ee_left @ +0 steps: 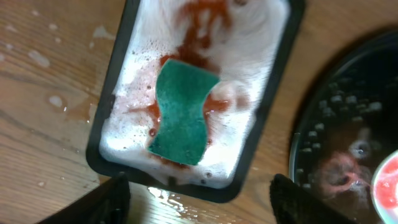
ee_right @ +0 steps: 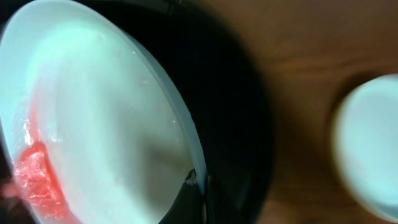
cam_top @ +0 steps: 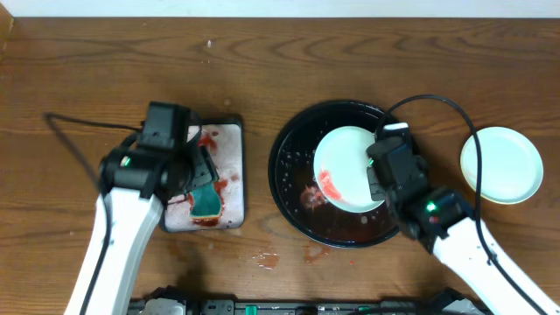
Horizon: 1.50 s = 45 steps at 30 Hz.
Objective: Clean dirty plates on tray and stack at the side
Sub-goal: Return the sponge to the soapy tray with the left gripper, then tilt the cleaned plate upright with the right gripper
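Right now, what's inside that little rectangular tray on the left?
A green sponge lies in white soapy foam streaked with red sauce. The floor of the small rectangular tray beneath them is covered.

The right arm (cam_top: 442,214) hides part of the smeared plate (cam_top: 343,162).

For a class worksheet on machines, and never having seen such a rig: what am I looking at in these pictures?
Two robot arms work at a wooden table. One camera looks down from above; one sits on each wrist. The left gripper, open, hangs over a green sponge lying in a foamy rectangular tray. The right gripper is shut on the rim of a sauce-smeared plate, tilted over the round black tray. A clean-looking plate rests on the table beside that tray.
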### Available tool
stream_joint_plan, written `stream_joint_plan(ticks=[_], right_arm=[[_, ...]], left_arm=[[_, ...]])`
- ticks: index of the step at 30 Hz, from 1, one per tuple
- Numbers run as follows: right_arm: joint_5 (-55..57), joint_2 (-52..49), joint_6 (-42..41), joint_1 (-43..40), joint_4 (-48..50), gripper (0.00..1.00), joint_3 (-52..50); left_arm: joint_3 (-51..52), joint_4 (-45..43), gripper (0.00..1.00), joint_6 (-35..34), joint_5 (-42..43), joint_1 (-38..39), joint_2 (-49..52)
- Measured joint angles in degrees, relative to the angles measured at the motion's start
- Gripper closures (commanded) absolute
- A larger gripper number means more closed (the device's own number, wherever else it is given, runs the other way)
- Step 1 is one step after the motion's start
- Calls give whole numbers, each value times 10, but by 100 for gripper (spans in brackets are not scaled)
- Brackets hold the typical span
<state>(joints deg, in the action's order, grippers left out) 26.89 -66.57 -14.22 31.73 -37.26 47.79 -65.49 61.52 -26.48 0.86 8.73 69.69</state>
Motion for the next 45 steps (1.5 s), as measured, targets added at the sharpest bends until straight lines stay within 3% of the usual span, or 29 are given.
stream_joint_plan(ticks=[5,6,18,28,45], right_arm=[[130,17,11,73,0,99,0],[150,18,14,89,-1,99,0],[371,18,54,261,9,99,0],[414,18,141,300,30,99,0],[426,18,193,300,76,99,0]], left_arm=[[0,10,24,-1,2,0,-71],[0,13,13,-1,2,0,-81],[0,14,12,0,3,0,-97],[0,15,12,0,3,0,-97],[0,15,12,0,3,0,-97]])
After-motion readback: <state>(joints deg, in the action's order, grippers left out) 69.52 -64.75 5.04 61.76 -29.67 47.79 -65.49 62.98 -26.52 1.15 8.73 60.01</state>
